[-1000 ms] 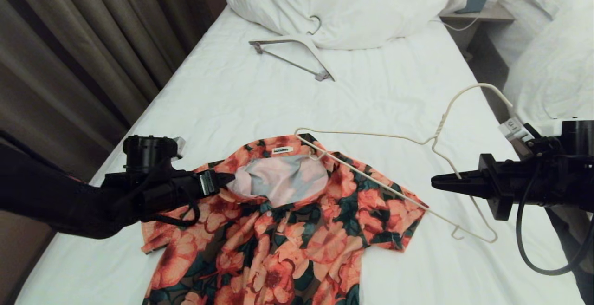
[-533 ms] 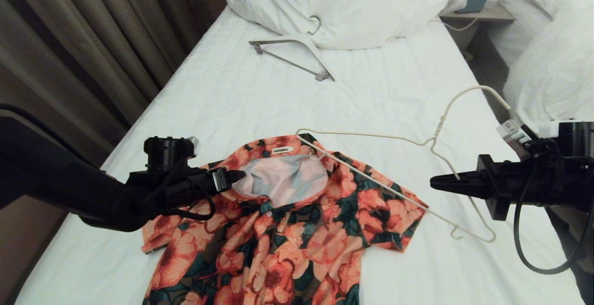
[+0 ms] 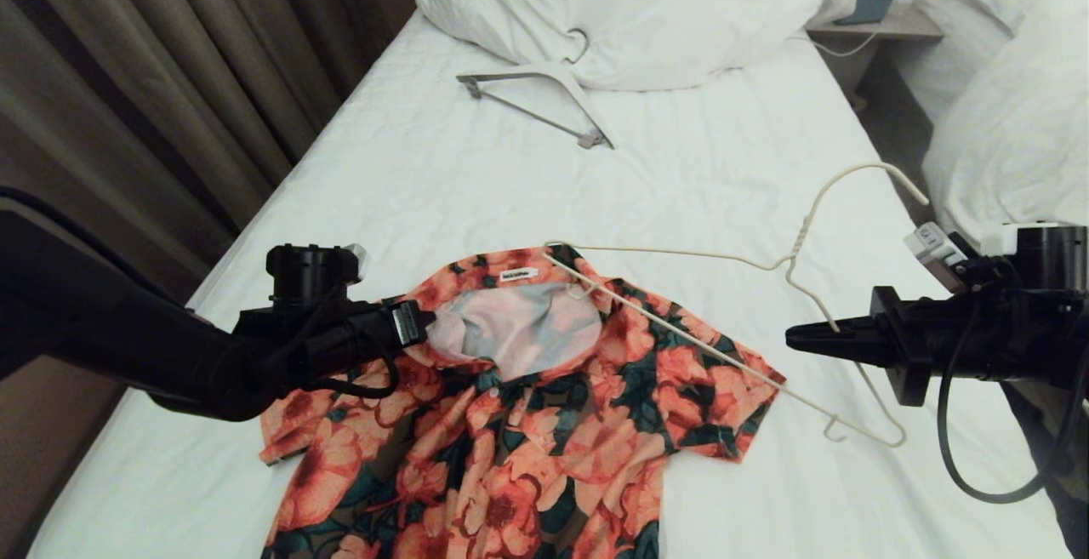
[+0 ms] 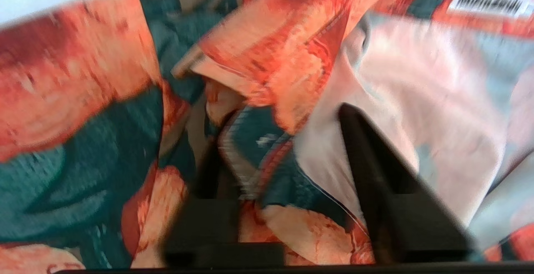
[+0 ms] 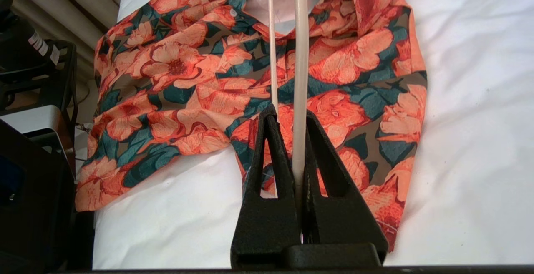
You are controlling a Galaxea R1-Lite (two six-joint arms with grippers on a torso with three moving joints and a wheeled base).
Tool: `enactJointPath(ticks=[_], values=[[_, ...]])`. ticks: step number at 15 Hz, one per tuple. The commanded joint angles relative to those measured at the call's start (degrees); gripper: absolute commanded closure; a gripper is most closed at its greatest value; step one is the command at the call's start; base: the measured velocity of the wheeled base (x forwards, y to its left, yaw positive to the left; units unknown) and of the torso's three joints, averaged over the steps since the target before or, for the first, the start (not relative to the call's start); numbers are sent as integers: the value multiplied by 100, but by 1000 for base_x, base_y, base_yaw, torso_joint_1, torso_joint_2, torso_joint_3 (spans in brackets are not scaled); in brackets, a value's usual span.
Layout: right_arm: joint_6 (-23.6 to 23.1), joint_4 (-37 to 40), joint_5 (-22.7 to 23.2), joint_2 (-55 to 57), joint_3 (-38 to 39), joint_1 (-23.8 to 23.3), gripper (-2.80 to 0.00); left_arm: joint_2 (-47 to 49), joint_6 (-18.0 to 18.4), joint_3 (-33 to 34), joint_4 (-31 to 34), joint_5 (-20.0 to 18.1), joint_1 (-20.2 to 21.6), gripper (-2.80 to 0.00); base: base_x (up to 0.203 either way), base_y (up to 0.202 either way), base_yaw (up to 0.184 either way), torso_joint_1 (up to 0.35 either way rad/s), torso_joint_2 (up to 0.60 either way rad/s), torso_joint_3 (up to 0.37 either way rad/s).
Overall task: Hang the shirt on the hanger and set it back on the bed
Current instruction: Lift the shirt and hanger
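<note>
Right gripper [image 3: 795, 339]: clamped on the hanger [image 3: 681, 250], whose wire runs out ahead of its fingertips and reaches the shirt's collar.
Left gripper [image 3: 430, 327]: fingers astride the shirt [image 3: 510, 431] collar edge, a fold of fabric between them, not fully together.
Shirt: flat on the bed [image 3: 442, 176], beneath and between both grippers.

Floral shirt [image 3: 510, 423] flat on bed [image 3: 442, 176], left gripper [image 3: 423, 323] at collar, right gripper [image 3: 795, 338] clamping hanger [image 3: 681, 333]
</note>
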Motion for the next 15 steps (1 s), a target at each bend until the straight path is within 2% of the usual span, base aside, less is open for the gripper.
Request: enactJointPath(ticks=[1, 5, 7, 9, 10, 13, 15], values=[[-12, -15, 38, 82, -2, 7, 0, -65, -155, -116, -8, 70, -23, 0, 0, 0, 0, 0, 0, 0], [30, -7, 38, 221, -243, 15, 0, -216, -287, -121, 49, 121, -187, 0, 0, 0, 0, 0, 0, 0], [30, -7, 34, 216, -195, 196, 0, -530, -295, -272, 448, 147, -275, 0, 0, 0, 0, 0, 0, 0], [30, -7, 3, 237, -182, 418, 0, -896, -294, -738, 1259, 161, -408, 0, 0, 0, 0, 0, 0, 0], [30, -7, -161, 238, -187, 550, 0, -1009, -292, -1072, 1753, 205, -532, 0, 0, 0, 0, 0, 0, 0], [2, -7, -384, 230, -137, 719, 0, -1334, -288, -2023, 3208, 610, -1183, 0, 0, 0, 0, 0, 0, 0], [-8, -7, -390, 201, -27, 715, 0, -1497, -272, -2330, 3660, 907, -1555, 0, 0, 0, 0, 0, 0, 0]])
